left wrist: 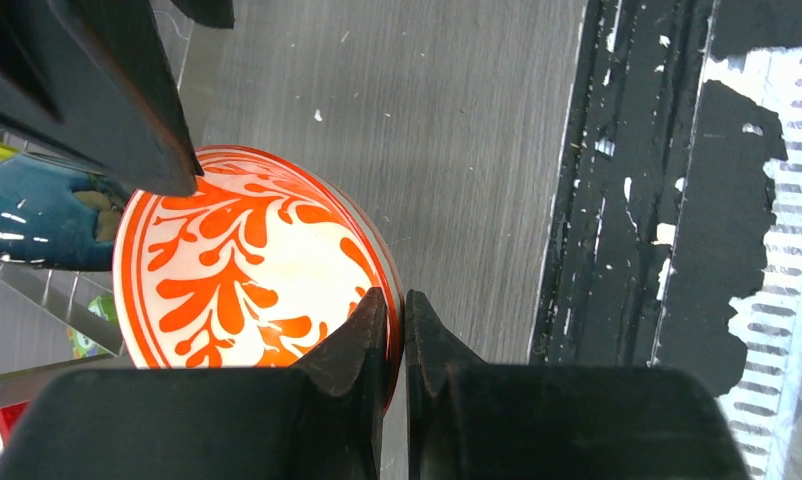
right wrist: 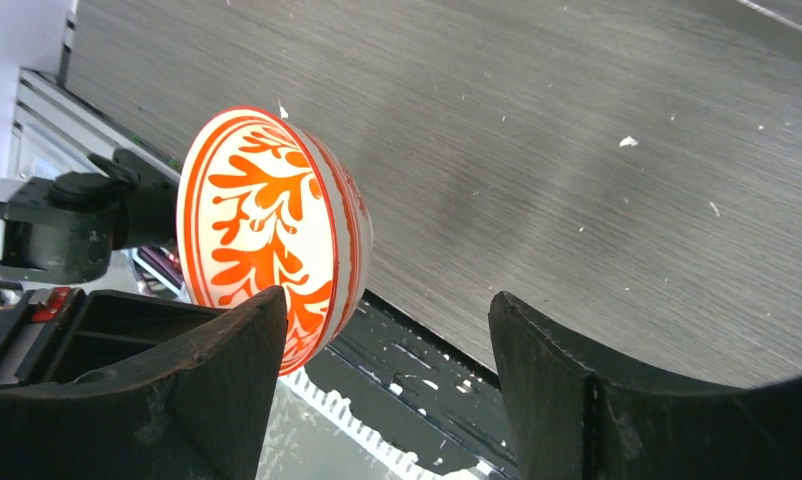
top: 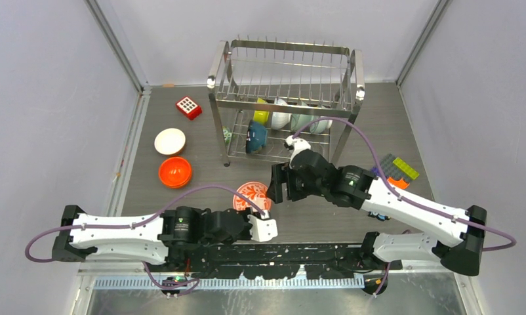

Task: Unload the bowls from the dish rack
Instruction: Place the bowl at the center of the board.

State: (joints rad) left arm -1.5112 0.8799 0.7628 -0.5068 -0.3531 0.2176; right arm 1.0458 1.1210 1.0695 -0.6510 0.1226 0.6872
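1. Placement stage, as judged: clamped the rim of the red-and-white patterned bowl in the left end effector, jaws all but closed on the thin wall.
2. Held that bowl tilted on edge in front of the dish rack, toward the near side of the tabletop; could not tell whether its lower rim touched the surface.
3. Hung the right end effector just beside the bowl, jaws spread wide and nothing between them.
4. Counted two bowls already out on the left, a white bowl and an orange bowl; saw more in the rack's lower tier, among them a dark blue bowl and a lime-yellow bowl.
5. Judged the next move: set the patterned bowl down on the tabletop in front of the rack, the left jaws releasing it; right arm free to reach back into the lower tier.
6. Found no brand, label or legible writing; only white dots on the red block, a pattern and not lettering.
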